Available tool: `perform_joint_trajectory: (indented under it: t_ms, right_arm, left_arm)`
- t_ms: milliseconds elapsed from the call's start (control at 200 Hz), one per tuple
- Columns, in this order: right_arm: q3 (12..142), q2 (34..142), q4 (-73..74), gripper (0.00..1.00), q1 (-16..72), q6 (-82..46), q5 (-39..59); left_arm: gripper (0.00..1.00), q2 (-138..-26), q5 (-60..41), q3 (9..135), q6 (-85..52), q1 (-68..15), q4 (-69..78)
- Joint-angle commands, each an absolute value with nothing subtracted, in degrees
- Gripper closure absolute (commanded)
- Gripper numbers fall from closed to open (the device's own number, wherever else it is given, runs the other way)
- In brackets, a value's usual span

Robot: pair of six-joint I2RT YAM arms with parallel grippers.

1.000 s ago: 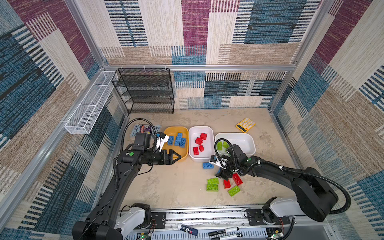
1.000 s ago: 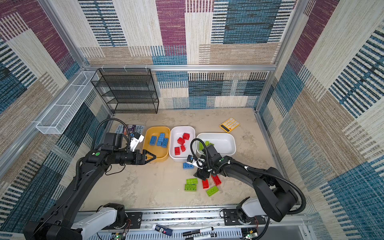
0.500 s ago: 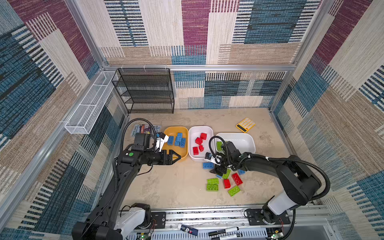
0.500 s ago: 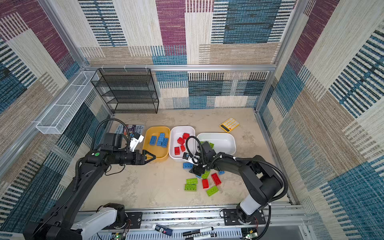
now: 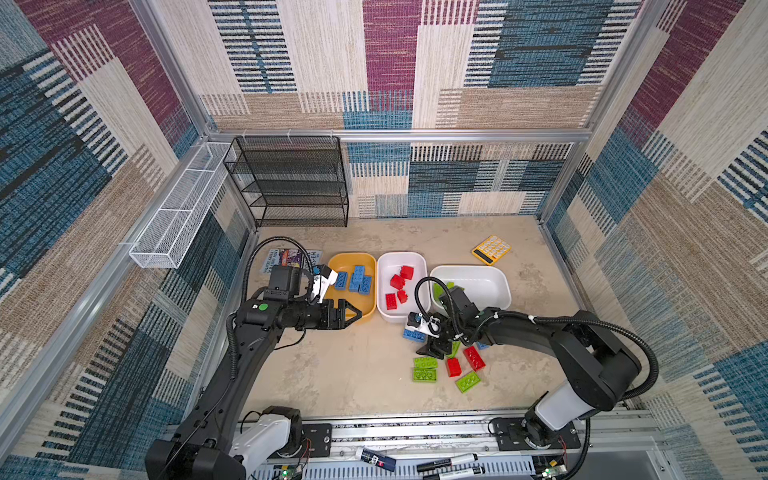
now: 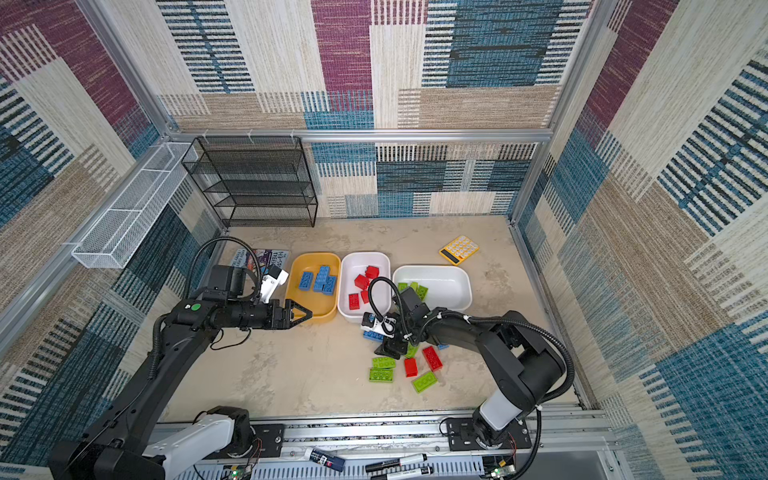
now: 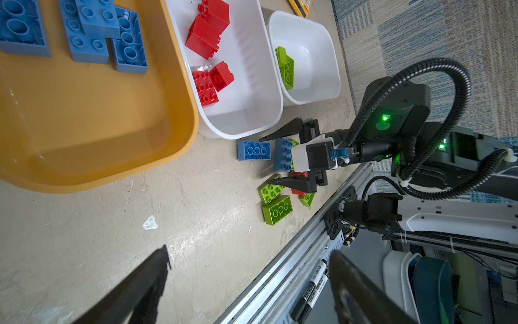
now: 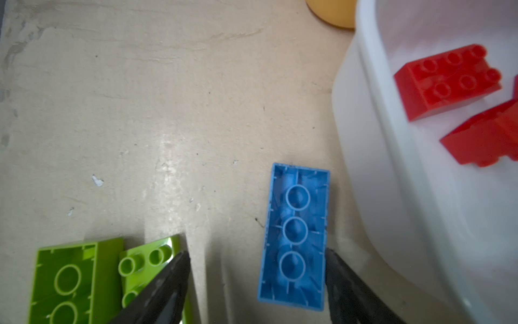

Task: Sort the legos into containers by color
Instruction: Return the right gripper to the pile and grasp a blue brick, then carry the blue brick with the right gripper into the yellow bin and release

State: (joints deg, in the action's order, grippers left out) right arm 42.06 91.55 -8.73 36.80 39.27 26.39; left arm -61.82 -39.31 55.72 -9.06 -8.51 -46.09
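My right gripper (image 8: 256,252) is open and low over the floor, astride an upside-down blue lego (image 8: 295,235). One finger touches the brick's side; the other is a gap away, against a green lego (image 8: 145,261). In both top views this gripper (image 5: 420,341) sits just in front of the middle white container (image 5: 417,270), which holds red legos (image 5: 397,282). The yellow container (image 5: 370,303) holds blue legos (image 5: 357,280). The right white container (image 5: 478,286) holds green ones (image 5: 441,289). My left gripper (image 5: 353,313) hangs open and empty at the yellow container's front edge.
Loose green legos (image 5: 424,374) and red legos (image 5: 453,367) lie near the front rail. A second blue lego (image 7: 283,154) lies under the right wrist. A yellow calculator (image 5: 491,249) lies at the back right, a black mesh rack (image 5: 291,183) and a booklet (image 5: 286,257) at the back left.
My right gripper has swung left from over the red and green bricks to the blue brick, and its jaws have narrowed. The left arm has stayed still.
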Motion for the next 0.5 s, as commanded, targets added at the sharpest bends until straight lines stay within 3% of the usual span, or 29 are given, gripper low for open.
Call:
perform_joint_trajectory:
  t_ms: [0, 270, 496]
  right_arm:
    - [43.1, 92.3, -7.7, 0.25, 37.3, 38.4, 26.9]
    - [45.0, 94.0, -6.2, 0.30, 39.4, 32.8, 24.8]
    - [46.4, 95.7, -5.9, 0.45, 40.6, 31.5, 23.4]
  left_arm:
    - [0.10, -61.7, -39.8, 56.1, -7.4, -8.5, -46.4]
    - [0.10, -61.7, -39.8, 56.0, -7.5, -8.4, -46.2]
    - [0.10, -61.5, -39.7, 55.8, -7.4, -8.3, -46.1]
